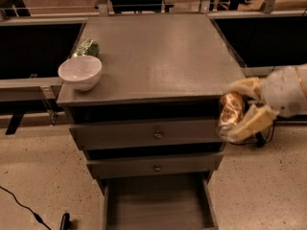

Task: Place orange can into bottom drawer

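Observation:
My gripper (240, 110) is shut on the orange can (230, 115), a shiny orange-gold can held upright between two cream fingers (254, 123). It hangs in the air just off the right front corner of the cabinet, level with the top drawer. The bottom drawer (158, 219) is pulled open below, a wide grey box with a plain floor, down and to the left of the can.
The grey cabinet top (158, 51) carries a white bowl (80, 72) and a green shiny snack bag (86, 48) at its left edge. Two shut upper drawers have brass knobs (158, 134). A black cable (24, 207) lies on the speckled floor at the left.

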You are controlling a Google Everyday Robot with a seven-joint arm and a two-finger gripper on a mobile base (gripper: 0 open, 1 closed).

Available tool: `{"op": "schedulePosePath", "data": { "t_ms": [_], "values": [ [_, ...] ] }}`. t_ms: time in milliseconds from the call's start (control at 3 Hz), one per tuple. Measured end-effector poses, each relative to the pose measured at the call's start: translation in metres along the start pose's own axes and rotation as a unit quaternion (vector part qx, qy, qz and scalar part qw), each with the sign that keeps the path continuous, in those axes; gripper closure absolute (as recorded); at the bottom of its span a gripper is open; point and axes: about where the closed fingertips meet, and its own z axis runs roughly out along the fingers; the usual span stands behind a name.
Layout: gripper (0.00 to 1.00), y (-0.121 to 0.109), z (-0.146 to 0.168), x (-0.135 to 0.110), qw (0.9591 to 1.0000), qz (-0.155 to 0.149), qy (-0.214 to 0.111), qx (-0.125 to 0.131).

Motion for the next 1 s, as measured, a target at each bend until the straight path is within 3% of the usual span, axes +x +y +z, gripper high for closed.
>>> {"op": "schedulePosePath", "data": {
  "t_ms": [333, 667, 1000],
  "values": [
    [1.0, 0.028, 0.019, 0.029, 0.9992, 0.028, 0.011, -0.028],
    [1.0, 0.028, 0.02, 0.028, 0.9992, 0.027, 0.011, -0.029],
    [1.0, 0.024, 0.03, 0.062, 0.9968, 0.066, 0.031, -0.033]
  ]
}}
